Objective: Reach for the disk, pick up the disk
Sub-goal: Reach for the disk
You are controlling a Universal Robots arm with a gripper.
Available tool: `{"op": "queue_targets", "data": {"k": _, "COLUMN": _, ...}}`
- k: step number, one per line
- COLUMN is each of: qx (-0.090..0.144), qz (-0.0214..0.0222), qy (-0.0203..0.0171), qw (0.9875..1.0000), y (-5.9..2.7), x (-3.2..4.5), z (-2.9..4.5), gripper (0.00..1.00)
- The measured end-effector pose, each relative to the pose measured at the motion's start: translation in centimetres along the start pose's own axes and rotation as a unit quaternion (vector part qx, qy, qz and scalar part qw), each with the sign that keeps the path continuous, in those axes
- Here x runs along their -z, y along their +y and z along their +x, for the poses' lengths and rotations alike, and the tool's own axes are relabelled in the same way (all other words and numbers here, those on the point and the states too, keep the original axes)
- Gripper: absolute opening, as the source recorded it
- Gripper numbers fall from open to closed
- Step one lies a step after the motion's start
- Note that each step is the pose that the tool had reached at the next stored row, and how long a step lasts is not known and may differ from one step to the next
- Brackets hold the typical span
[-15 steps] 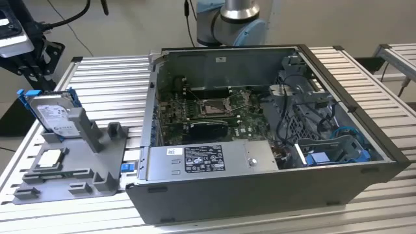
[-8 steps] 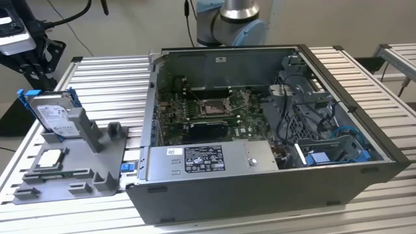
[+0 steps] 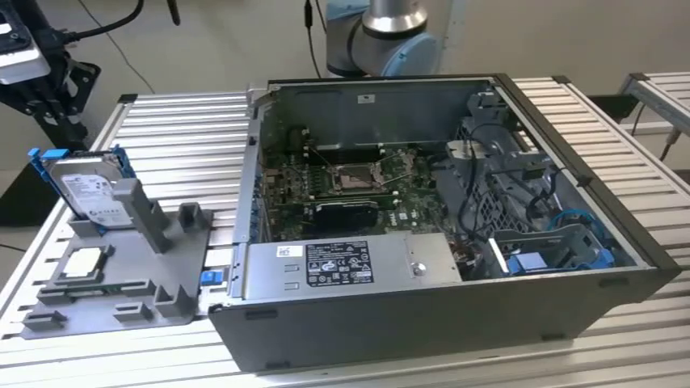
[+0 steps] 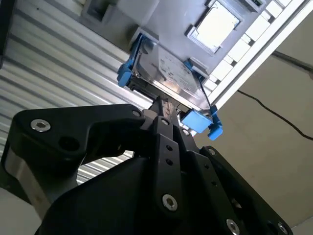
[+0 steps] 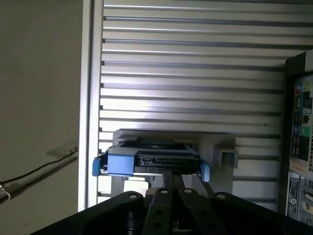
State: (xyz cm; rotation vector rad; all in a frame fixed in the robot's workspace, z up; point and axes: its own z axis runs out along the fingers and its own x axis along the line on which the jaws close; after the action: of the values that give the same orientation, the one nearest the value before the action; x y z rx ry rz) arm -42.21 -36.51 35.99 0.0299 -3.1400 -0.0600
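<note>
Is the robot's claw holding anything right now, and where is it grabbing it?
Nothing yet. The gripper is shut and empty, its tips close by the edge of the disk.

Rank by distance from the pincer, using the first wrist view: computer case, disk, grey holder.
1. The disk: directly ahead of the pincer, standing on edge.
2. The grey holder: carries the disk and rises just behind it.
3. The computer case: off to one side, across the slatted table.

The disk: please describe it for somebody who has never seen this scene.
On the exterior view's left, beside the open computer case, sits a grey holder. The disk stands on edge in it: silver, white label, bright blue frame, unlike the small square chip lying flat.
</note>
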Motion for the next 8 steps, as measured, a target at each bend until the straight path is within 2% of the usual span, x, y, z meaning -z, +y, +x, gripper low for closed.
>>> {"op": "queue_targets", "data": {"k": 4, "qx": 0.0, "qz": 0.0, "qy": 0.0001, "qw": 1.0, "y": 0.36, "x": -0.12, "z": 1.17, "gripper": 0.0}}
{"op": "queue_targets", "data": {"k": 8, "qx": 0.0, "qz": 0.0, "qy": 0.0, "qw": 1.0, "y": 0.39, "x": -0.21, "z": 1.77, "gripper": 0.0}}
